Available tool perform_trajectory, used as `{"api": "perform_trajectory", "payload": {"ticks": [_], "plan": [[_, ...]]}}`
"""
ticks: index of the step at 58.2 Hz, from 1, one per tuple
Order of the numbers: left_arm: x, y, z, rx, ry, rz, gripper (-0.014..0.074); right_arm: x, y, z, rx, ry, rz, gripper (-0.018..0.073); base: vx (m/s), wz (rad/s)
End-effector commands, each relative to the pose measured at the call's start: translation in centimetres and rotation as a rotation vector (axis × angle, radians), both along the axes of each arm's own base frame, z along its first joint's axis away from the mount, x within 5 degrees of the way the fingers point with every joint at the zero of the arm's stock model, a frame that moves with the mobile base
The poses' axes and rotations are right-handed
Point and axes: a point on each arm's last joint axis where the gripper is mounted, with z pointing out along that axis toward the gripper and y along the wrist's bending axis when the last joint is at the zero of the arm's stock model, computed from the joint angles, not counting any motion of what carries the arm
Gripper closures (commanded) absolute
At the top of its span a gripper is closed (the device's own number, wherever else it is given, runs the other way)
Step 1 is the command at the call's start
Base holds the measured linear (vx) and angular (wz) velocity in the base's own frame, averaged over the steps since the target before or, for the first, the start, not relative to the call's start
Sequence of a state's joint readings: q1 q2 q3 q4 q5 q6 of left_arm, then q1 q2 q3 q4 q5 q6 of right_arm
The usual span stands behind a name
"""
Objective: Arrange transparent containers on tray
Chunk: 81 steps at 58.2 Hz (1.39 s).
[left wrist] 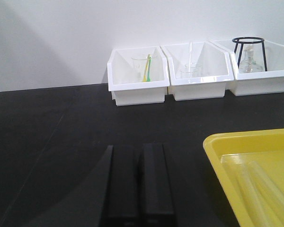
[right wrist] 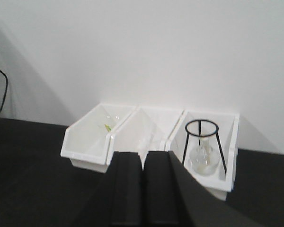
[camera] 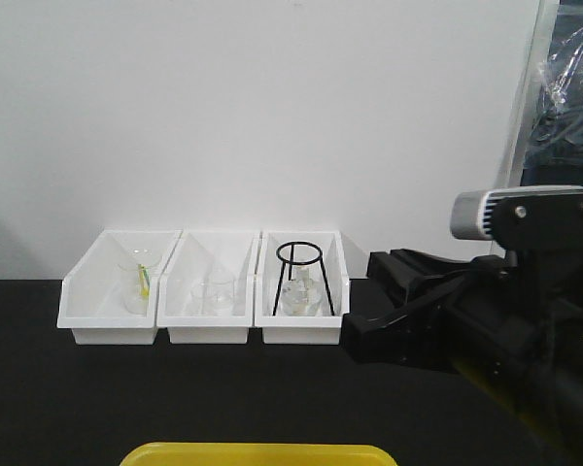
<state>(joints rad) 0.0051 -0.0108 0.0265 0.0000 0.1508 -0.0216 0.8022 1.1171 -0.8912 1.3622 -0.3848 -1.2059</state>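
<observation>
Presently, three white bins are seen side by side against the white wall (camera: 272, 107) at the back of the black table (camera: 175, 408), their sides touching. The left bin (camera: 107, 291) is found to hold a clear beaker (camera: 139, 277) with a yellow-green rod (camera: 144, 282) standing tilted inside it. The middle bin (camera: 209, 291) is found to hold a clear beaker (camera: 217, 294); a second small clear vessel beside it is suggested in the left wrist view but cannot be made out firmly. The right bin (camera: 301, 291) contains a black wire tripod stand (camera: 299, 277), upright, with a clear round-bodied flask (camera: 298, 296) set beneath its ring.

The yellow tray (left wrist: 217, 146) is located at the near edge of the table, well apart from the bins. Two transparent containers are observed lying flat on it, side by side and roughly parallel: one slimmer tube (left wrist: 246, 189) and one wider tube (left wrist: 274, 187). Their ends are cut off by the picture edge, so rims and bottoms cannot be judged.

The left gripper (left wrist: 139, 189) is recorded with its black fingers drawn together, nothing held between them, above bare table just left of the tray. The right gripper (right wrist: 143, 189) is likewise recorded with fingers together and nothing held, facing the bins. In the front view its arm (camera: 486, 320) is noted just right of the right bin.
</observation>
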Motion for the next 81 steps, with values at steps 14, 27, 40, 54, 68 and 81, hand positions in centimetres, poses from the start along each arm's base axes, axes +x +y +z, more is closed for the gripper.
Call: {"api": "perform_trajectory", "payload": {"ticks": [14, 27, 40, 54, 68, 81], "plan": [[0.0, 0.0, -0.4, -0.010, -0.068, -0.005, 0.0604, -3.8, -2.6, -0.4, 0.050, -0.261, 0.105, 0.0572, 0.00, 0.00], [0.0, 0.0, -0.4, -0.010, -0.068, -0.005, 0.0604, -6.1, -4.8, -3.4, -0.021, -0.302, 0.133, 0.0572, 0.00, 0.00], [0.0, 0.0, -0.4, -0.010, -0.068, -0.005, 0.0604, -7.3, -8.4, -4.9, -0.119, -0.243, 0.071, 0.0572, 0.00, 0.00], [0.0, 0.0, -0.4, -0.010, -0.068, -0.005, 0.0604, -9.3, -13.0, -5.7, -0.116, -0.101, -0.191, 0.0572, 0.00, 0.00], [0.0, 0.0, -0.4, -0.010, -0.068, -0.005, 0.0604, -12.4, -15.1, -11.6, -0.099, -0.213, -0.382, 0.0572, 0.00, 0.00], [0.0, 0.0, -0.4, -0.010, -0.067, -0.005, 0.0604, -13.9, -15.3, -17.3, -0.220, -0.189, -0.403, 0.0572, 0.00, 0.00]]}}
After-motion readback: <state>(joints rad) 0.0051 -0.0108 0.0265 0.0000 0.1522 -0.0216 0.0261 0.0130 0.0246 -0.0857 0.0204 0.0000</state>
